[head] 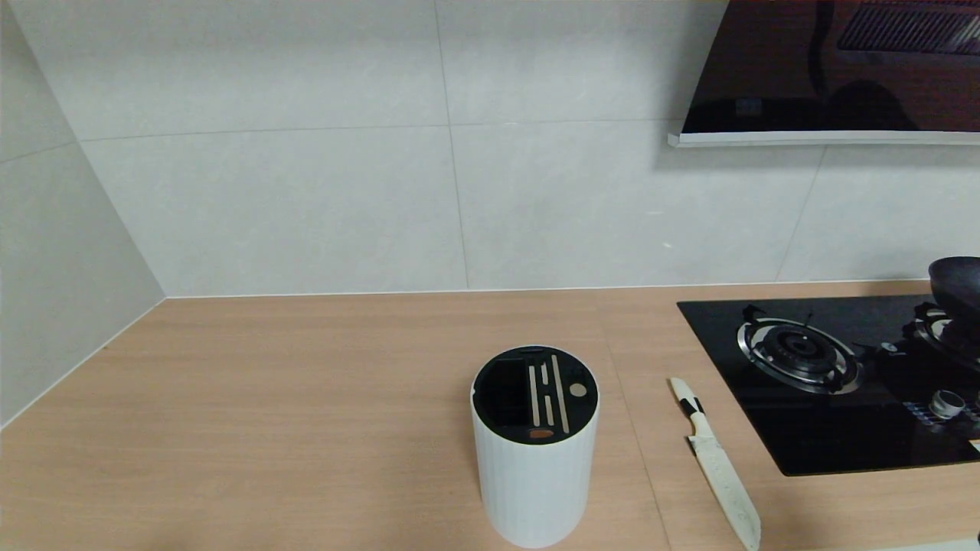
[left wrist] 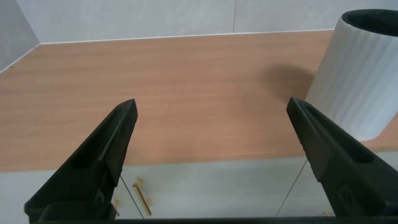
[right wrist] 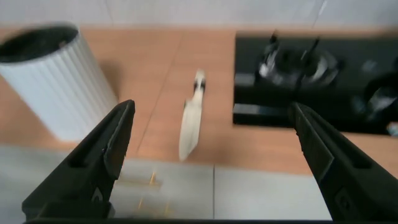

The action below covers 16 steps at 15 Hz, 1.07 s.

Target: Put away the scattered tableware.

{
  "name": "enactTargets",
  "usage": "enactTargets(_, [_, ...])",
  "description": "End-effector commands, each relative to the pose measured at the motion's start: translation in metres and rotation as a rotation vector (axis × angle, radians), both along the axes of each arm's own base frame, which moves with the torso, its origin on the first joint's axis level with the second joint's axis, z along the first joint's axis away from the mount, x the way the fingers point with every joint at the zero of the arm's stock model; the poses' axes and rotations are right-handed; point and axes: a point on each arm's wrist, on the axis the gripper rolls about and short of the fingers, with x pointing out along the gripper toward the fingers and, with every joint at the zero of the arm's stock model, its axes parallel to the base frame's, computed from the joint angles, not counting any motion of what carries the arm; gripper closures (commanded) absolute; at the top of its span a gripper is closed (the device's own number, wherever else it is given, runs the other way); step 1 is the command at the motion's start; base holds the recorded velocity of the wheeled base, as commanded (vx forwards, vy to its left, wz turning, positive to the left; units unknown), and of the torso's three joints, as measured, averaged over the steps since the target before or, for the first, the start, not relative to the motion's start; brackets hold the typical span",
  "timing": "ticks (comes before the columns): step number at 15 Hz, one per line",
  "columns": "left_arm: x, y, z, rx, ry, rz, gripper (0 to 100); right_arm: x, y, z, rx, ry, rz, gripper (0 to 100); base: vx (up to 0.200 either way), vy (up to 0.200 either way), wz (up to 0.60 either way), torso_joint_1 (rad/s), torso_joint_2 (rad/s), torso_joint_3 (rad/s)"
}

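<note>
The left pincer [left wrist: 211, 106] is spread wide near the front edge of the light brown wooden counter [left wrist: 174, 87]. The tall white ribbed round holder with a black slotted top [left wrist: 364, 71] stands close ahead, on its right. To the holder's left, a wide stretch of wood runs to the grey tiled wall [head: 306, 191] corner.

The right pincer [right wrist: 212, 107] is spread wide too, by the same edge. The knife with a cream handle and a speckled white blade [right wrist: 191, 121] lies flat ahead, between the holder and the black glass gas stove [right wrist: 298, 81], touching neither. Its tip points at the front edge. A dark pot [head: 957, 283] sits on the far burner.
</note>
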Motion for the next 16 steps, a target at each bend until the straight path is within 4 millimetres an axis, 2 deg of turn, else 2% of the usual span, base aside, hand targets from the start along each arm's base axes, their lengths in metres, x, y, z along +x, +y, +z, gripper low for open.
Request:
enactTargets(1, [0.000, 0.000, 0.000, 0.000, 0.000, 0.000, 0, 0.044, 0.008, 0.010, -0.017, 0.203, 0.093, 0, 0.000, 0.000, 0.00, 0.000, 0.00, 0.000])
enactTargets(4, [0.000, 0.000, 0.000, 0.000, 0.000, 0.000, 0, 0.074, 0.020, 0.009, -0.042, 0.316, 0.149, 0, 0.000, 0.000, 0.00, 0.000, 0.00, 0.000])
enactTargets(7, [0.000, 0.000, 0.000, 0.000, 0.000, 0.000, 0, 0.110, 0.030, 0.002, -0.053, 0.337, 0.156, 0, 0.000, 0.000, 0.00, 0.000, 0.00, 0.000])
enactTargets(12, [0.000, 0.000, 0.000, 0.000, 0.000, 0.000, 0, 0.162, 0.046, -0.023, -0.085, 0.367, 0.137, 0, 0.000, 0.000, 0.00, 0.000, 0.00, 0.000])
enactTargets(16, [0.000, 0.000, 0.000, 0.000, 0.000, 0.000, 0, 0.194, 0.061, -0.040, -0.127, 0.396, 0.107, 0, 0.000, 0.000, 0.00, 0.000, 0.00, 0.000])
